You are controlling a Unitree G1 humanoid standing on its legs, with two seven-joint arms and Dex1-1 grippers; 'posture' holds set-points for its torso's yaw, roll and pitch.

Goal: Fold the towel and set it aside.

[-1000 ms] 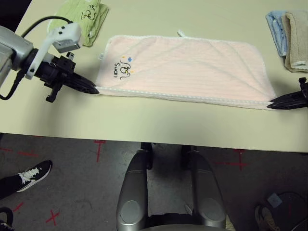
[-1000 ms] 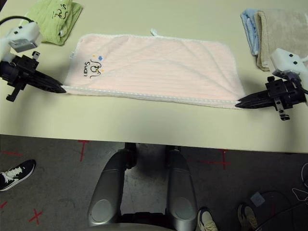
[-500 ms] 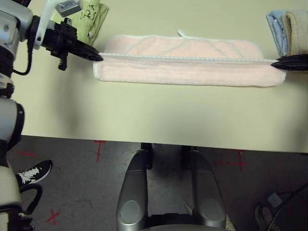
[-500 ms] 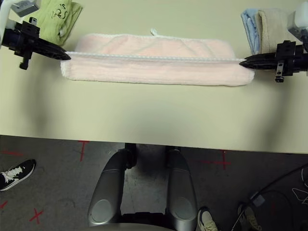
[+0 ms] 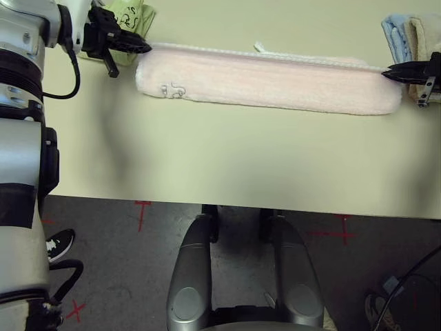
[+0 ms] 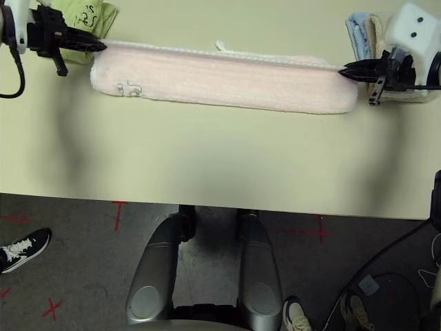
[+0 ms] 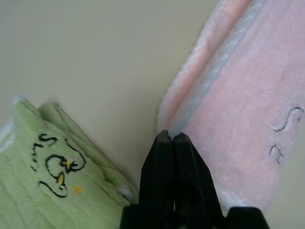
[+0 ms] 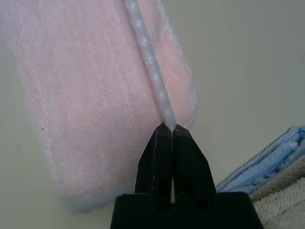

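Wrist views confirm what the head views only hint at: left gripper (image 7: 169, 136) and right gripper (image 8: 170, 128) fingers are pinched tight on the white scalloped edging at opposite ends of the pale pink terry towel (image 5: 275, 81), folded into a long strip on the beige worktop (image 5: 227, 162). Its embroidered motif (image 5: 172, 90) shows faintly, detail unreadable. The light green printed towel (image 7: 52, 181) lies just beside the pink strip's left end, the folded blue and beige towels (image 8: 267, 176) near its right end, cropped; grey floor with red tape crosses (image 5: 141, 210) below the worktop.

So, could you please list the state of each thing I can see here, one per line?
Pale pink terry towel with white scalloped edging: folded over into a long narrow band, gripped edge held up off table.
Left gripper: fingers shut on towel's corner.
Right gripper: fingers shut on towel's other corner.
Light green towel with black print: folded.
Light blue towel: folded.
Beige towel: folded.
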